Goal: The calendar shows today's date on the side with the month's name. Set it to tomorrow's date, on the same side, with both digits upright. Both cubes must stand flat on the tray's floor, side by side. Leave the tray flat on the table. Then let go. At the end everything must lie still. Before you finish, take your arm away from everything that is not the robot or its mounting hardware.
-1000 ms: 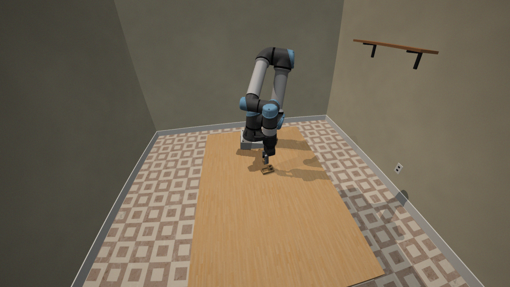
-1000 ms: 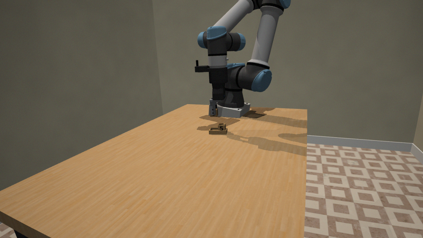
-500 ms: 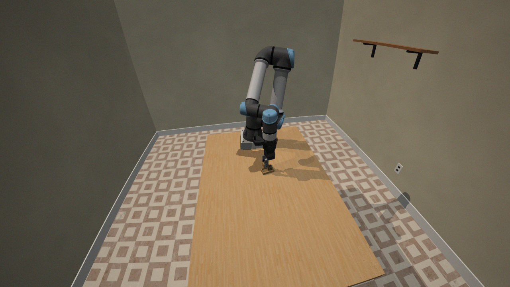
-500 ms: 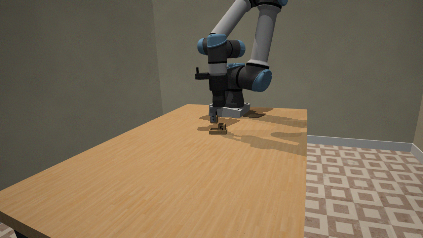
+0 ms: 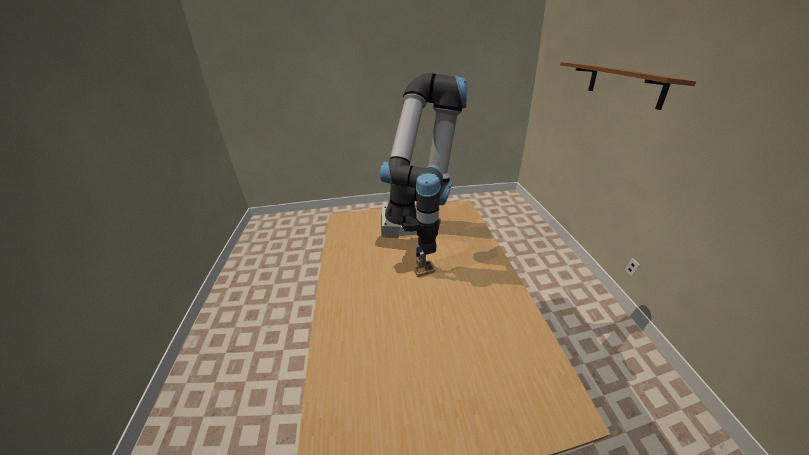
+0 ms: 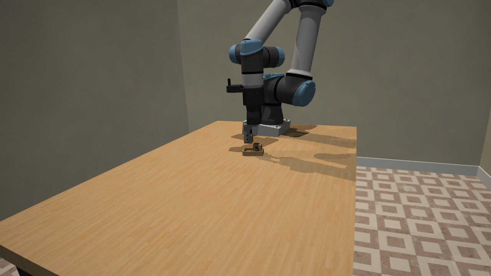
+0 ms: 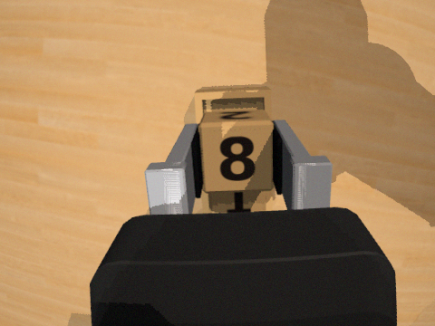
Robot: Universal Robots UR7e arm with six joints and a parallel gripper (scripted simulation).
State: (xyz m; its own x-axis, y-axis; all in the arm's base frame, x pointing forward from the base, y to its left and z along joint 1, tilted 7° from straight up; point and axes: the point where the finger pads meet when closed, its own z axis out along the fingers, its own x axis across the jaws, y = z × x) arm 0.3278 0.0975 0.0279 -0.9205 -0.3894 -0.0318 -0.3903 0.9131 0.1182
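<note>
The end effector (image 5: 421, 260) (image 6: 249, 140) (image 7: 236, 145) is closed on a wooden cube with an 8 on its upper face (image 6: 252, 138) (image 7: 212, 156), which hangs above the tray (image 5: 425, 273) (image 6: 248, 153) (image 7: 198, 105). The other cube, marked 5 (image 5: 428, 265) (image 6: 257, 147) (image 7: 222, 202), stands in the tray, toward one end.

The likeliest trouble is in the lowering. If the held cube comes down slightly off line, its lower edge may catch the tray's rim or the standing cube, and then tip, twist in the grip or shove the tray across the tabletop (image 5: 395, 339) (image 6: 206, 206) (image 7: 91, 91). Letting go too high could let it drop askew instead of flat. The fingers also need room to spread; opening against a wall or the neighbour could disturb both. A wrong turn would spoil the date, and the views do not settle which digit will face the month's side.

Both cubes are plain tan wood with bold black numerals; the held one looks square-edged with slightly softened corners. The tray is a shallow, open rectangle with thin, low walls. The fingers are grey and angular, with flat dark pads against the cube's opposite sides. The tabletop has pale, streaky strip grain.

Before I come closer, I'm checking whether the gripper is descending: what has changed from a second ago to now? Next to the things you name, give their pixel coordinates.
The gripper (image 5: 422, 263) (image 6: 247, 141) (image 7: 236, 145) has moved down towards the tray (image 5: 425, 273) (image 6: 248, 153) (image 7: 198, 101), bringing along the cube marked 8 (image 7: 236, 158) between its fingers. Most of that drop came in the first half-second. Nothing was let go. The tray and the cube showing 5 (image 5: 428, 265) (image 6: 257, 147) (image 7: 217, 201) stayed put.
</note>
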